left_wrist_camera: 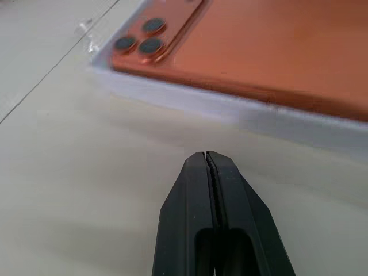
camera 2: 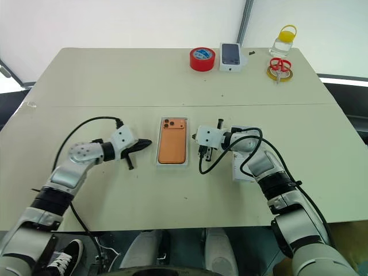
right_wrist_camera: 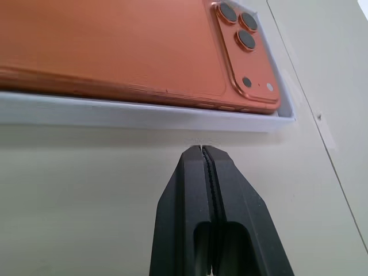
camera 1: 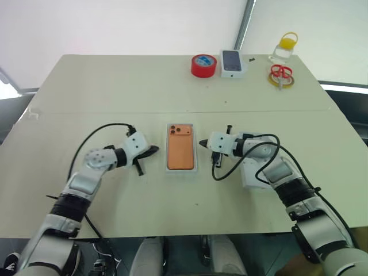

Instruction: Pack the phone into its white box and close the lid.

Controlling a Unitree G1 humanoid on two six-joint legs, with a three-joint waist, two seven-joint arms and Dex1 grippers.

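Observation:
The orange phone (camera 1: pixel 180 148) lies back up, its three lenses at the far left corner, inside the shallow white box (camera 1: pixel 181 171) at the table's middle. My left gripper (camera 1: pixel 155 149) is shut and empty, with its tip just left of the box. Level with it on the other side, my right gripper (camera 1: pixel 201 142) is also shut and empty. Each wrist view has closed black fingertips (left_wrist_camera: pixel 205 156) a short way from the box wall (right_wrist_camera: pixel 115 112). A white rectangular piece (camera 2: pixel 241 169), possibly the lid, lies partly under my right forearm.
At the far edge stand a red tape roll (camera 1: pixel 203 65), a small white box picturing a dark phone (camera 1: pixel 232 62), red scissors on a yellow tape ring (camera 1: pixel 280 75) and a clear bottle with a yellow handle (camera 1: pixel 286 49). Black cables loop from both wrists over the table.

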